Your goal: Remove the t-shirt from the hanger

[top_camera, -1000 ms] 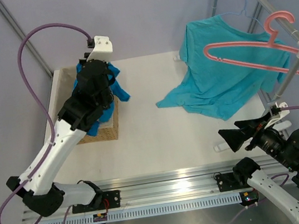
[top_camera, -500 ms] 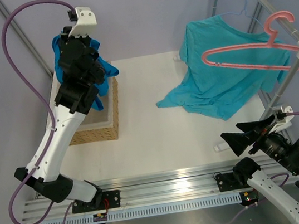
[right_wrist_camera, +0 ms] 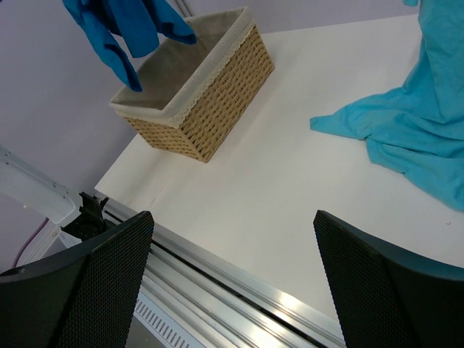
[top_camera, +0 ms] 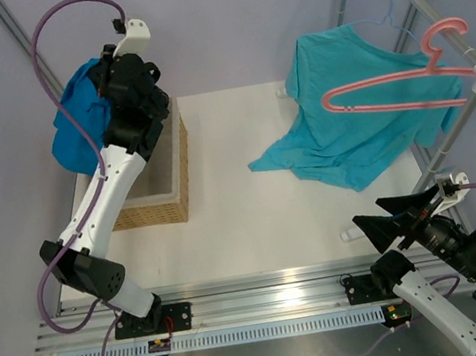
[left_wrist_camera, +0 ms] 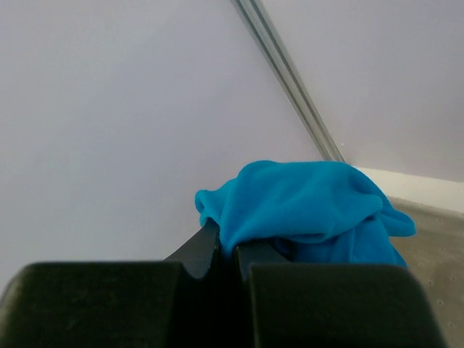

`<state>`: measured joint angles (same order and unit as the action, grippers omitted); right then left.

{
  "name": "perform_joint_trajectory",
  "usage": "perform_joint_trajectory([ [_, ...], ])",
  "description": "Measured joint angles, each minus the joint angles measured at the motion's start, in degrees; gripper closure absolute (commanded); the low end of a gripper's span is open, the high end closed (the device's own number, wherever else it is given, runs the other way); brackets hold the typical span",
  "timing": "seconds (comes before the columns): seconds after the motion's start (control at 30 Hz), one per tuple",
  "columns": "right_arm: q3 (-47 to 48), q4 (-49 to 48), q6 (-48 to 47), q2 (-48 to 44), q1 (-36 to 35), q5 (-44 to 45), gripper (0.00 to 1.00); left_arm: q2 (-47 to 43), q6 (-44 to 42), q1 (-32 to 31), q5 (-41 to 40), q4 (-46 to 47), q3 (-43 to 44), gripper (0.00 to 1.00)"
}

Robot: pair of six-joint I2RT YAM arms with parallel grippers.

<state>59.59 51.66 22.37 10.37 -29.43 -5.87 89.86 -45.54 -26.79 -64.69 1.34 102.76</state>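
Observation:
The t-shirt [top_camera: 78, 126], deep blue and bunched, hangs in the air over the left end of the wicker basket. My left gripper [top_camera: 103, 86] is shut on it, raised high at the back left. In the left wrist view the cloth [left_wrist_camera: 304, 203] bulges out between the closed fingers of the left gripper [left_wrist_camera: 228, 243]. The right wrist view shows the t-shirt [right_wrist_camera: 119, 29] dangling above the basket. The pink hanger [top_camera: 385, 84] hangs bare from the rack at the right. My right gripper [top_camera: 385, 217] is open and holds nothing, raised at the near right; it [right_wrist_camera: 232, 217] points across the table.
A lined wicker basket [top_camera: 164, 193] stands at the table's left edge. A teal shirt [top_camera: 347, 126] on a thin light-blue wire hanger [top_camera: 396, 7] drapes from the rack down onto the table. The rack's pole [top_camera: 468, 99] slants down at the right.
My left arm has risen and swung left, carrying the t-shirt up from over the basket. The pink hanger has shifted slightly. The right gripper has barely moved.

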Motion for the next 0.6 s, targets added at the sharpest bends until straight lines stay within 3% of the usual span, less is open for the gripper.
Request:
perform_joint_trajectory([
  [0.3, -0.4, 0.0, -0.1, -1.2, 0.0, -0.9, 0.01, 9.6, 17.2, 1.6, 7.1, -15.1, -1.9, 1.00],
  [0.6, -0.5, 0.0, -0.1, -1.5, 0.0, -0.9, 0.01, 11.4, 32.6, 8.2, 24.0, -27.6, -3.2, 1.00],
])
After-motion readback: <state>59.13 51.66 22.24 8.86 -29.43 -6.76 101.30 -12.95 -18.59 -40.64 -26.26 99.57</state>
